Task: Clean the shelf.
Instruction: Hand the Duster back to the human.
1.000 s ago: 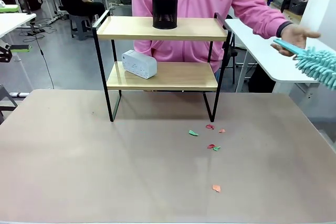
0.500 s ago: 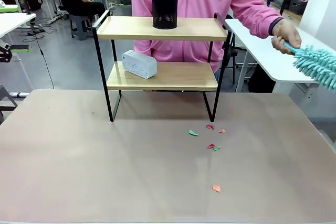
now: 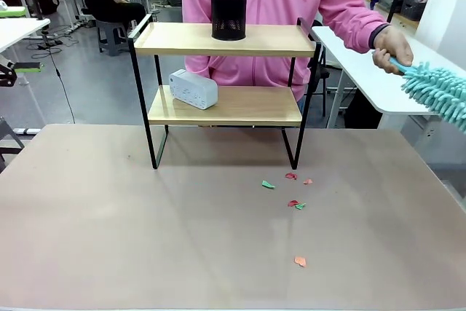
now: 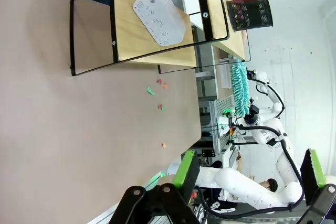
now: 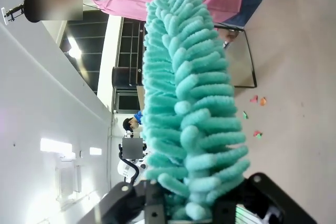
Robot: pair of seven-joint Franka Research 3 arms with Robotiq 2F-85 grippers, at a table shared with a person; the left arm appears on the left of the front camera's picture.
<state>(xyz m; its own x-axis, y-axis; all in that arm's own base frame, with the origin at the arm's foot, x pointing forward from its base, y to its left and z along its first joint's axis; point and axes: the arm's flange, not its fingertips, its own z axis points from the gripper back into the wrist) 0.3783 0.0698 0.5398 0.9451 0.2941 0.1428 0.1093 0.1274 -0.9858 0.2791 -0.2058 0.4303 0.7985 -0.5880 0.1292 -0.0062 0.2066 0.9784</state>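
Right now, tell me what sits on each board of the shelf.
Top board of the shelf: a black mesh cup. Lower board: a white box. The cup's inside is hidden.

One shelf [image 3: 224, 78] with two boards, one black mesh cup [image 3: 228, 12], one white box [image 3: 194, 89], one teal duster [image 3: 437, 92], and six paper scraps [image 3: 294, 203] at five o'clock from the shelf on the bench [image 3: 109, 231].

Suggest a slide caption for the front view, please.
Person's hand grips the teal duster beside the shelf; paper scraps litter the table.
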